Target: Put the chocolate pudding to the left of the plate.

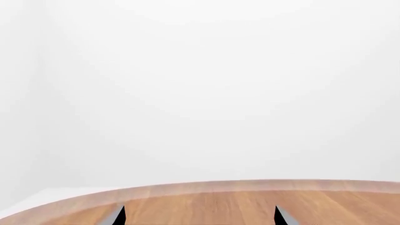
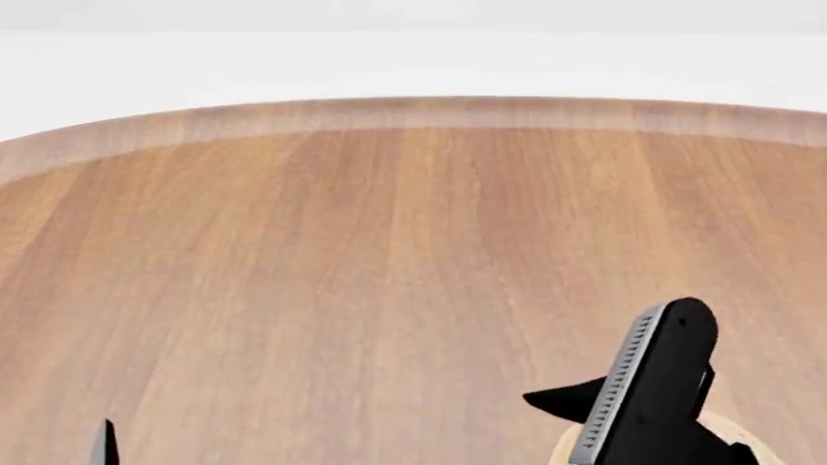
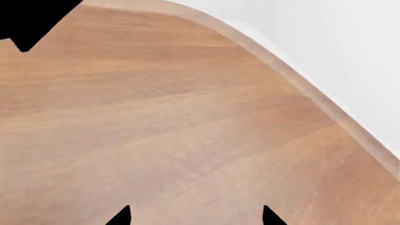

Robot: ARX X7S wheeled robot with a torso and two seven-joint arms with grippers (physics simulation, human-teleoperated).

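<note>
The chocolate pudding is out of view in all three frames. Only a pale tan sliver of the plate shows at the bottom right of the head view, mostly hidden under my right gripper. That gripper is black, open and empty, and hovers over the plate's edge. In the right wrist view my right gripper has its jaws wide apart over bare wood. My left gripper is also open and empty over the table. Only one of its fingertips shows at the bottom left of the head view.
The round wooden table has a lighter curved rim at the far side, with white floor and wall beyond. The rim also shows in the left wrist view and right wrist view. A black part shows in one corner of the right wrist view.
</note>
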